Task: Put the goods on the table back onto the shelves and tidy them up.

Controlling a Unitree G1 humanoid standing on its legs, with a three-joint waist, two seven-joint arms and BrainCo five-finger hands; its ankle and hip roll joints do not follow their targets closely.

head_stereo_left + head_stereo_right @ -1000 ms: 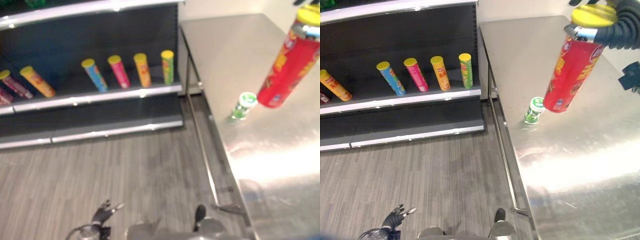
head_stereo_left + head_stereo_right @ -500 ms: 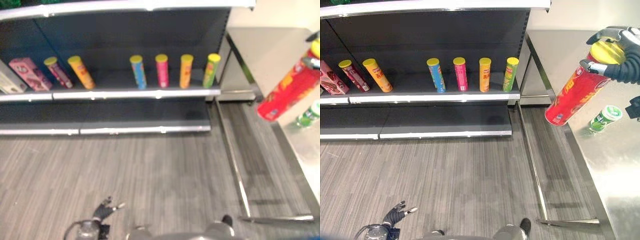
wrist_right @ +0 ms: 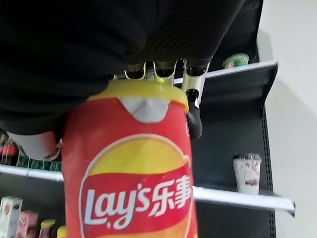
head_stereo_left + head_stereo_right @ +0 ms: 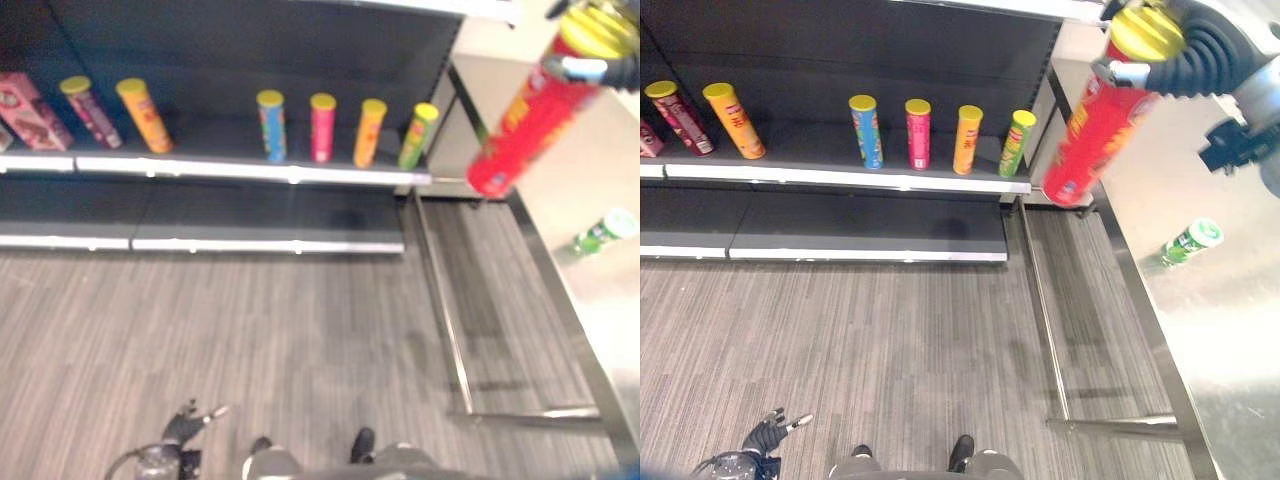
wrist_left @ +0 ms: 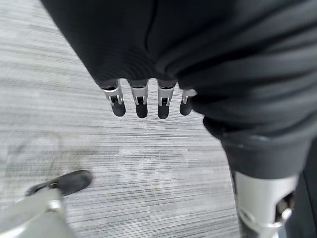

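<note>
My right hand [image 4: 1200, 50] is shut on the yellow-lidded top of a tall red chip can [image 4: 1095, 130], which hangs tilted in the air between the shelf's right end and the steel table [image 4: 1230, 330]. The right wrist view shows my fingers [image 3: 190, 99] curled over the can's lid [image 3: 143, 94]. A small green bottle [image 4: 1190, 242] stands on the table. On the low shelf [image 4: 840, 180] stand a blue can [image 4: 866, 130], a pink can [image 4: 917, 133], an orange can [image 4: 967, 139] and a green can [image 4: 1015, 142]. My left hand [image 4: 765, 436] hangs low near the floor, fingers straight.
At the shelf's left end lean an orange can [image 4: 732, 120] and a dark red can [image 4: 678, 117], with a pink box [image 4: 30, 108] beside them. A lower shelf board [image 4: 840, 235] sits beneath. The table's steel leg frame [image 4: 1060, 380] runs along the grey floor.
The camera view has shifted. My right hand has carried the red can up and left, off the table's edge and closer to the shelf's right end. The left hand hangs as before.
</note>
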